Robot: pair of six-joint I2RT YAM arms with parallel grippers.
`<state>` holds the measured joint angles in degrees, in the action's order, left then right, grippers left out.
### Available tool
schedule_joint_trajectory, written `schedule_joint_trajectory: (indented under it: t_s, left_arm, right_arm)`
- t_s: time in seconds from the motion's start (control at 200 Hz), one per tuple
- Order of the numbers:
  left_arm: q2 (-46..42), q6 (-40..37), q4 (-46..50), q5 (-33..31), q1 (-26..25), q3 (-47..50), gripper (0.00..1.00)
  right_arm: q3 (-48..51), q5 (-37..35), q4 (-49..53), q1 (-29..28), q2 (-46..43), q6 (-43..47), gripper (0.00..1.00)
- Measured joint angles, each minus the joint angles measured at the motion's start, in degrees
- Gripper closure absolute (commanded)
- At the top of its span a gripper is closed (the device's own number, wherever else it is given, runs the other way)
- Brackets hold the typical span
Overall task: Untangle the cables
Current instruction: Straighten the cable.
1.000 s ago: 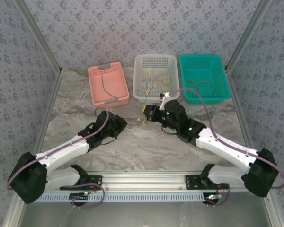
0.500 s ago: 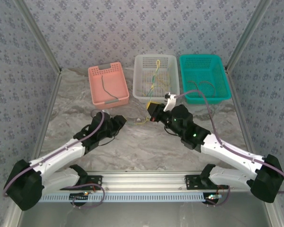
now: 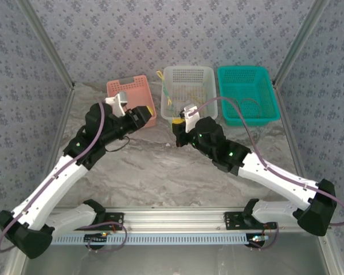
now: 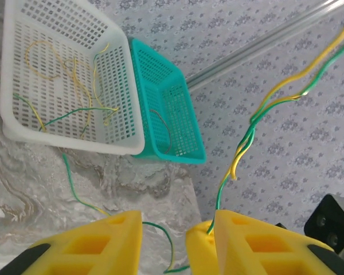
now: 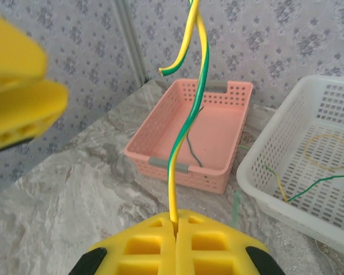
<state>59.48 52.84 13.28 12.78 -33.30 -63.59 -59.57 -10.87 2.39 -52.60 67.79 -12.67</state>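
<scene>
Right jaws pinch cables near white basket.

Table – marbled surface, with three baskets in a row at the far side: pink basket on the left, white basket in the middle, teal basket on the right, the last two close together. Left arm is raised and stretched, with the left gripper over the pink basket's near right corner; jaw position not readable from above. Right gripper sits just before the white basket's near left corner. A yellow-and-green cable climbs from the right gripper along that basket's left side, its free end above the rim. Loose yellow strands lie in the white basket – one dark wire in the teal basket
</scene>
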Motion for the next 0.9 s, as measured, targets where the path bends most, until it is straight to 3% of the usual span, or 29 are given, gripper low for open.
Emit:
schedule_joint_trajectory:
  t_s: [0.235,0.495,0.784,0.899]
  left_arm:
    - [3.9,-7.9,-3.1,6.6,0.3,-1.9,0.75]
    - [2.8,-5.9,-19.9,13.9,-0.2,11.2,0.68]
    - [3.1,-2.4,-33.7,16.2,-2.4,14.2,0.55]
    - [3.6,-1.7,-35.8,16.6,-2.5,14.3,0.58]
  right_arm:
    - [-2.9,10.1,5.4,2.5,1.0,-3.5,1.0]
    - [-2.8,23.6,2.6,8.9,1.0,-14.3,1.0]
    - [0.7,33.1,-5.9,11.1,1.0,-24.7,1.0]
    - [1.5,35.1,-8.7,11.5,1.1,-27.2,1.0]
